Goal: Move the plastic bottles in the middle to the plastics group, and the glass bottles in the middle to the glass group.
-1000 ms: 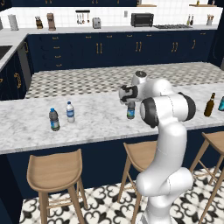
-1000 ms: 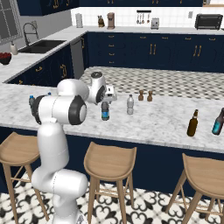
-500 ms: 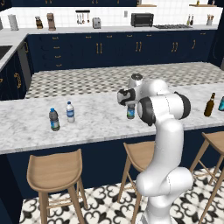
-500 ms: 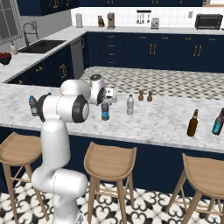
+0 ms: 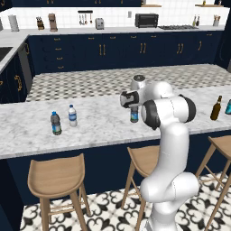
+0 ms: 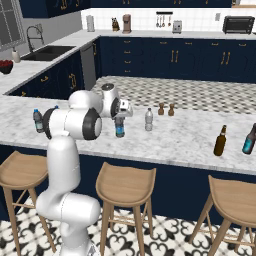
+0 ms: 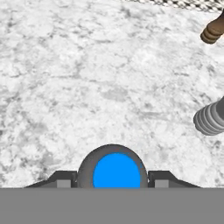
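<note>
Lower jaws (image 7: 117,183) astride blue-capped bottle (image 7: 117,173)

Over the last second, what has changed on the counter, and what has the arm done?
The gripper has come down over the dark blue-capped bottle, and its fingertips now sit either side of the cap; whether it grips cannot be told. That bottle has moved slightly. The pale bottle, the brown glass bottle, the teal bottle and the two left-hand water bottles stayed put.

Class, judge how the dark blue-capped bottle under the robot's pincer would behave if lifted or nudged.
The dark bottle looks small and plastic, so probably light. It stands tall on a narrow base on smooth marble, so a sideways nudge may tip it. Its round body would likely roll once down.
</note>
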Controlling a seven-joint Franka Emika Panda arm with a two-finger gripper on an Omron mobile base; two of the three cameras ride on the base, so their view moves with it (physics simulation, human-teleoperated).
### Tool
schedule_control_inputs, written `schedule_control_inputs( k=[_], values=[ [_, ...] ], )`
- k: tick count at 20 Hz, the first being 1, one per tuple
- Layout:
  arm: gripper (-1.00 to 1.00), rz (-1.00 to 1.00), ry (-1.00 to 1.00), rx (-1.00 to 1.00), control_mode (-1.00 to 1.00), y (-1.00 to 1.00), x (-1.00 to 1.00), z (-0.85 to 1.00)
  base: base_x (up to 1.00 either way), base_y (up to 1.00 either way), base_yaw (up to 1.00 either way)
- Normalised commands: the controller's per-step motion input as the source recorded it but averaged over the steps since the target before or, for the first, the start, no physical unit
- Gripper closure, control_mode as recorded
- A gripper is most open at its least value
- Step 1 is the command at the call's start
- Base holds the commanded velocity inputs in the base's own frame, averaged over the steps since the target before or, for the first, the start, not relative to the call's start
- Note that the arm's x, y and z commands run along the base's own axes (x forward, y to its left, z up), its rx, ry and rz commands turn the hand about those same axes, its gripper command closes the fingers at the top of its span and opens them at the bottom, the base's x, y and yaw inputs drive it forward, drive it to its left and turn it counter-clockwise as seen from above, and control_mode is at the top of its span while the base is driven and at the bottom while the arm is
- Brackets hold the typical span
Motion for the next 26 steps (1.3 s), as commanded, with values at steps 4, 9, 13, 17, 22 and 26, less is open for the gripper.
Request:
schedule_control_inputs(
  k=[4,9,13,17,22,26],
  values=[
    [1.0,0.05,-0.07,0.06,-1.0,0.04,-0.23,0.15,0.0,0.0,0.0],
    [1.0,0.4,-0.01,0.08,-1.0,0.56,-0.04,0.24,0.0,0.0,0.0],
    [1.0,0.5,0.0,0.01,-1.0,0.96,-0.12,0.3,0.0,0.0,0.0],
    [1.0,0.38,0.0,0.0,-1.0,1.0,-0.01,0.15,0.0,0.0,0.0],
    [1.0,0.21,0.0,-0.04,-1.0,1.0,0.01,0.0,0.0,0.0,0.0],
    [1.0,0.09,0.0,-0.07,-1.0,0.89,0.02,0.0,0.0,0.0,0.0]
  ],
)
